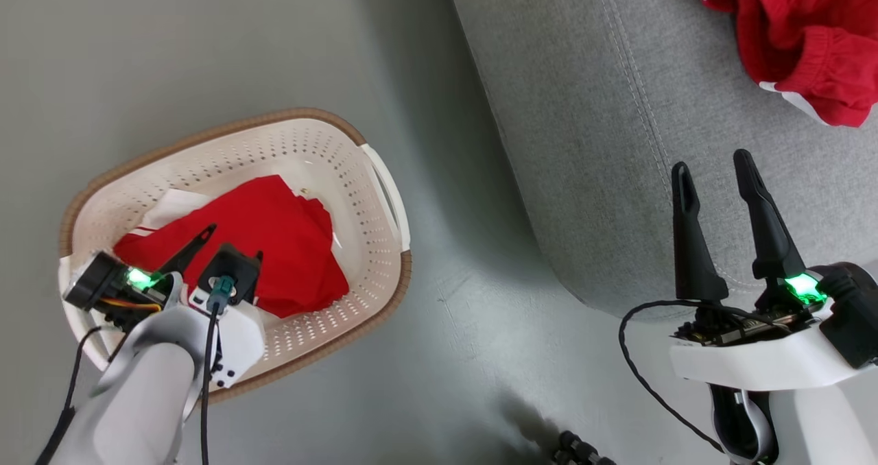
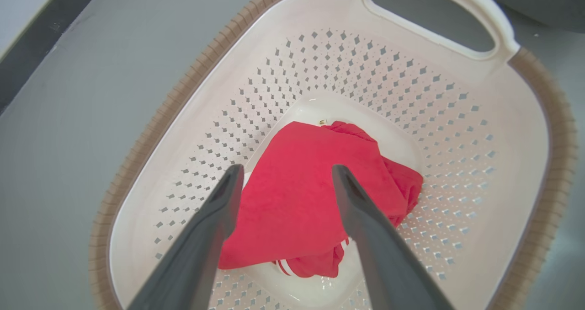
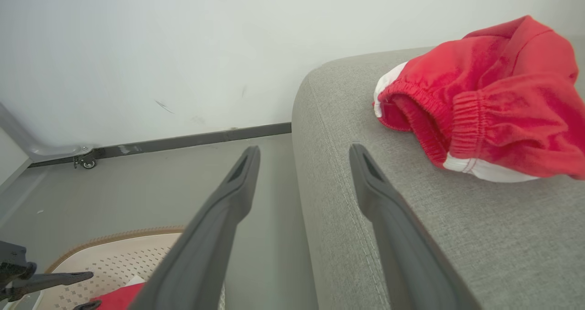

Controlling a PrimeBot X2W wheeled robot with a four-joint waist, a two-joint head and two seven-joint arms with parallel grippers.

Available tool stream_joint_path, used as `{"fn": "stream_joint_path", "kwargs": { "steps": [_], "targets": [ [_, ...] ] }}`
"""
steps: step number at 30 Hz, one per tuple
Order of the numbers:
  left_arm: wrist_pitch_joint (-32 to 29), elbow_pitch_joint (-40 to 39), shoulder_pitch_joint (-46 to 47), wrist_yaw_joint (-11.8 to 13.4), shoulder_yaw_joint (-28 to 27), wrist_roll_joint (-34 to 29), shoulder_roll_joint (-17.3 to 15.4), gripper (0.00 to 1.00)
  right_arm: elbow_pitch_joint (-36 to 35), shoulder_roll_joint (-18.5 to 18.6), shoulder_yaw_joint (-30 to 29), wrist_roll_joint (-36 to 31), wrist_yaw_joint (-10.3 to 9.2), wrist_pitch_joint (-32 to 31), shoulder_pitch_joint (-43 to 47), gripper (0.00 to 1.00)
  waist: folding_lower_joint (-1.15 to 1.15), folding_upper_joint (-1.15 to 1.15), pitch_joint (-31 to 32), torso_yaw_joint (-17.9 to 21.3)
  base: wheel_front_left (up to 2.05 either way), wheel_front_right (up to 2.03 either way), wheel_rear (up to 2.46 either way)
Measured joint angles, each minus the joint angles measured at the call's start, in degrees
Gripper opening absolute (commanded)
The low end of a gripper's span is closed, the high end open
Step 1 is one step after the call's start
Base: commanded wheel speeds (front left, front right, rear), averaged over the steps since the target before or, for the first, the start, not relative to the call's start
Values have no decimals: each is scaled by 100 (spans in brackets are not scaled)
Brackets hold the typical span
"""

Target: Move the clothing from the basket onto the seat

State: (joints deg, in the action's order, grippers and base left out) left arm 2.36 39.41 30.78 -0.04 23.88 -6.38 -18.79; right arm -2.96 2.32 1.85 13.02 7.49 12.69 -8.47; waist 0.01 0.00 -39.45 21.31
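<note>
left fingers point(image 2: 219, 209) spread wide and empty over the red shirt point(image 2: 301, 186) bunched on the basket point(image 2: 320, 58) floor. right fingers point(image 3: 228, 200) open too, at the edge of the seat point(image 3: 502, 237) near the red shorts point(image 3: 502, 95). soft floppy stuff, i'd pinch a middle fold.

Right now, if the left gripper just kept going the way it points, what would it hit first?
Most likely the red garment lying in the basket: the open left gripper points down at it, fabric showing between its fingers. How far above it hovers is hard to judge.
</note>
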Motion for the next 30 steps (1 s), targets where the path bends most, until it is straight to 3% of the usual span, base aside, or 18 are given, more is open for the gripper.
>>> {"fn": "stream_joint_path", "kwargs": {
  "steps": [15,30],
  "targets": [
    [-288,423,458,-301,532,-688,-434,100,287,-8,344,314,0,101,-492,100,0,0,-632,427,0,0,0],
    [-934,927,674,-63,896,-1458,-865,100,520,-11,419,428,0,151,-844,100,0,0,-1061,642,0,0,0]
  ]
}}
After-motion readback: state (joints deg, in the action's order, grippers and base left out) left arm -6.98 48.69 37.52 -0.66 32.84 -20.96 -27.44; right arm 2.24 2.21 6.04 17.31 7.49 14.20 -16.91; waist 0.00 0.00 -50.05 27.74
